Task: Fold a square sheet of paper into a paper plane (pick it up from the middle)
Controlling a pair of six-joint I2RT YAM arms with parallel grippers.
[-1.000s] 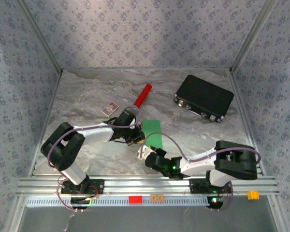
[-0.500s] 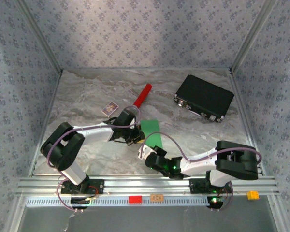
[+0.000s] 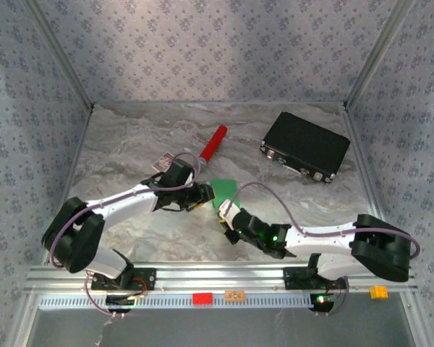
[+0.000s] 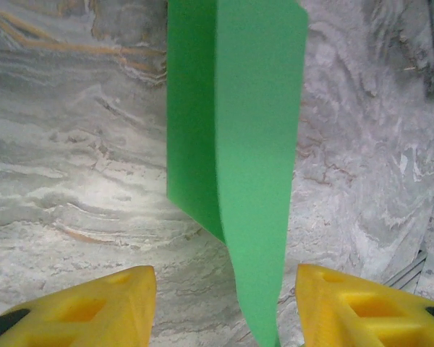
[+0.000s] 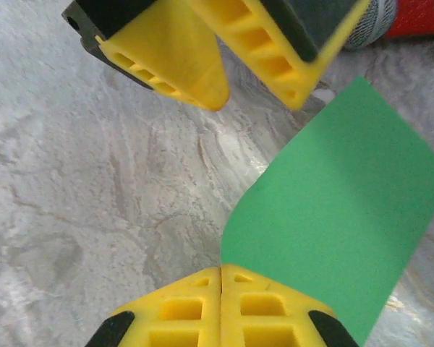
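While right claw (image 5: 221,270) pinches green sheet (image 5: 340,202) edge, left claw (image 4: 224,278) spread, gaps both sides.

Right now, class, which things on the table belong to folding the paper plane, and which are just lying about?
Belongs: thin bright green square sheet of paper.
Lying about: red cylinder, black rectangular case, small printed card.

The square sheet of paper (image 4: 239,144) is plain bright green, the table (image 3: 130,137) marbled grey-white with tan veins, the walls (image 3: 202,50) pale blue with a small floral repeat, the cylinder (image 3: 214,142) red, the case (image 3: 307,144) black, and the left gripper (image 4: 224,282) and right gripper (image 5: 221,278) yellow-fingered with black.
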